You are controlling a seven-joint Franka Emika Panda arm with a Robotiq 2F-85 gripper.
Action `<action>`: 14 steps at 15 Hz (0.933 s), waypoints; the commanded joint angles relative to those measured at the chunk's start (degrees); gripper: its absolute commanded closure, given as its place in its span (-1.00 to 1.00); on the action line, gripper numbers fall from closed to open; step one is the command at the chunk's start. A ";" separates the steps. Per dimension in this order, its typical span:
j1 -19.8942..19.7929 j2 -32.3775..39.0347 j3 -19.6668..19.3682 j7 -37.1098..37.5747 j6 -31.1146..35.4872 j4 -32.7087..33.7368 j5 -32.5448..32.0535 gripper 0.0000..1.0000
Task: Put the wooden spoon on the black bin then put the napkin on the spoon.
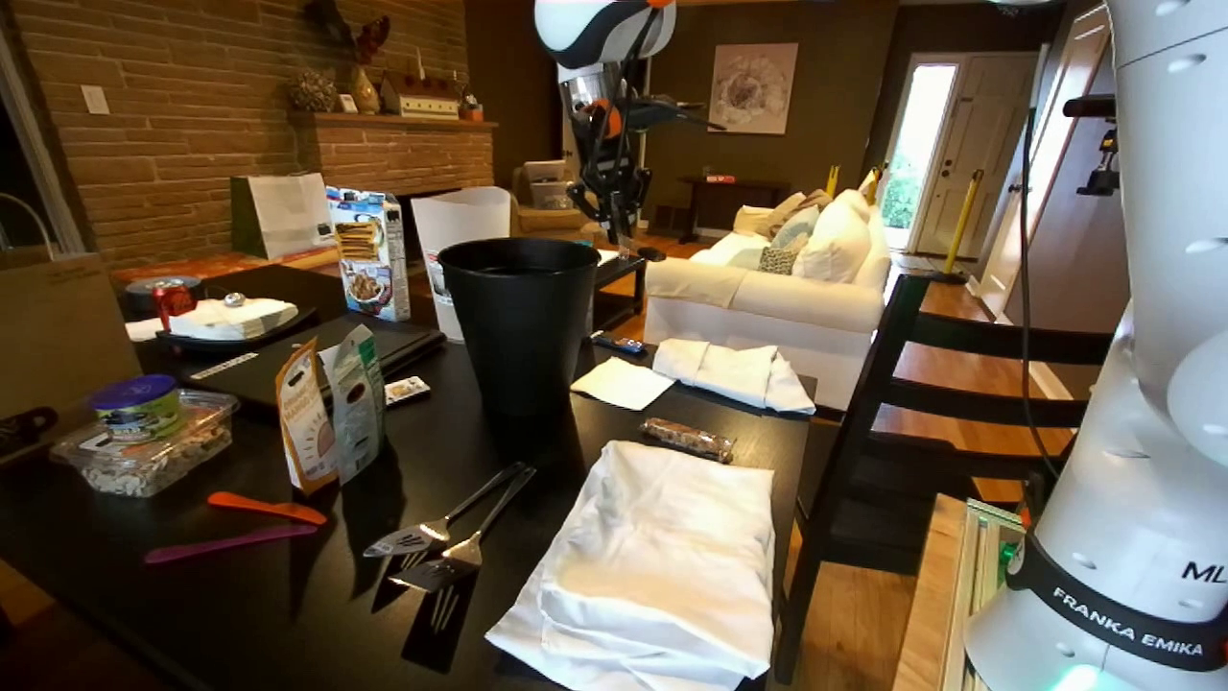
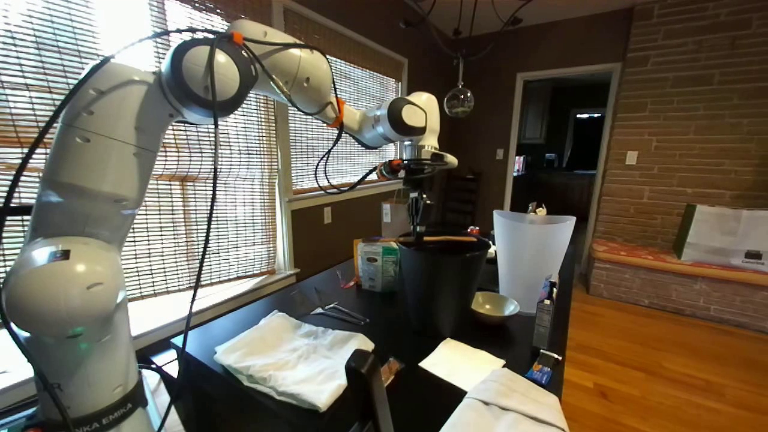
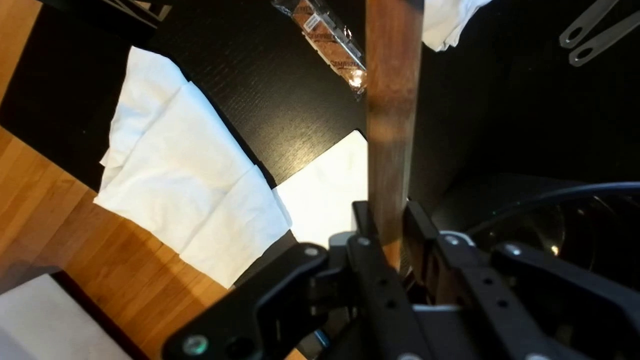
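Note:
My gripper (image 1: 616, 232) is shut on the wooden spoon (image 3: 392, 110) and holds it in the air. In the wrist view the handle runs up between the fingertips. In an exterior view the spoon (image 2: 447, 239) lies level at about rim height, overlapping the rim in the picture. The tall black bin (image 1: 518, 326) stands upright on the table; it also shows in an exterior view (image 2: 441, 288). In the wrist view its rim (image 3: 595, 189) is right of the gripper, so the spoon is beside the mouth. The white napkin (image 1: 624, 382) lies flat beside the bin, partly behind the spoon in the wrist view.
A white wastebasket (image 2: 531, 258) and a bowl (image 2: 495, 305) stand by the bin. Two snack pouches (image 1: 331, 408), two metal spatulas (image 1: 451, 547), a wrapped bar (image 1: 687, 439), a large white cloth (image 1: 662, 566) and another folded cloth (image 1: 734, 372) lie around it.

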 commanded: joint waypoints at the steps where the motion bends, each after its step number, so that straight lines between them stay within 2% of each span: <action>1: 0.51 1.86 -0.52 3.27 0.65 3.18 1.59 0.90; 9: 0.54 9.10 -0.52 11.61 -2.32 14.25 6.52 0.90; 14: 0.04 14.29 0.11 16.29 -2.80 21.10 11.95 0.90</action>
